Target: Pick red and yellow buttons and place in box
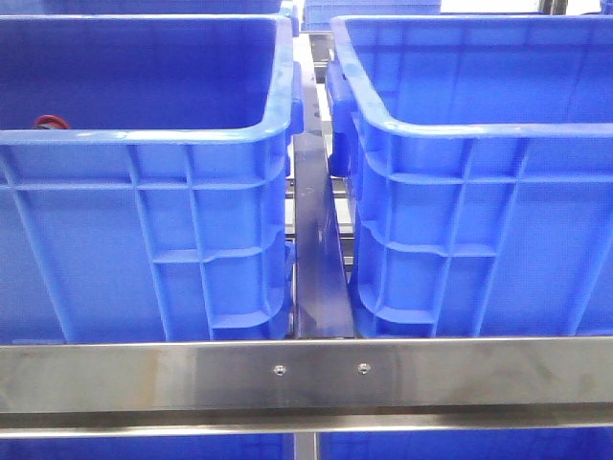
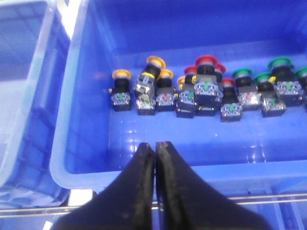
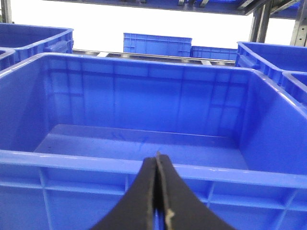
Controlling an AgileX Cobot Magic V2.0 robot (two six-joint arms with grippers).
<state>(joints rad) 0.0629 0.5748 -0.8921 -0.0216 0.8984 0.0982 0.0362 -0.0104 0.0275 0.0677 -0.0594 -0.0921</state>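
In the left wrist view a blue crate (image 2: 81,158) holds a row of push buttons: yellow-capped ones (image 2: 121,75) at one end, red-capped ones (image 2: 206,61) in the middle, green-capped ones (image 2: 242,73) at the other end. My left gripper (image 2: 155,145) is shut and empty above the crate's near rim. My right gripper (image 3: 157,157) is shut and empty at the near rim of a second blue crate (image 3: 96,165) with nothing in it. The front view shows both crates, left (image 1: 144,134) and right (image 1: 460,129), and a bit of red (image 1: 50,122) inside the left one. Neither gripper shows there.
A steel rail (image 1: 306,374) runs across the front below both crates. A grey steel bar (image 1: 316,249) stands in the gap between them. More blue crates stand behind (image 3: 157,45) and to the sides (image 3: 268,57) in the right wrist view, and another crate (image 2: 24,96) beside the button crate.
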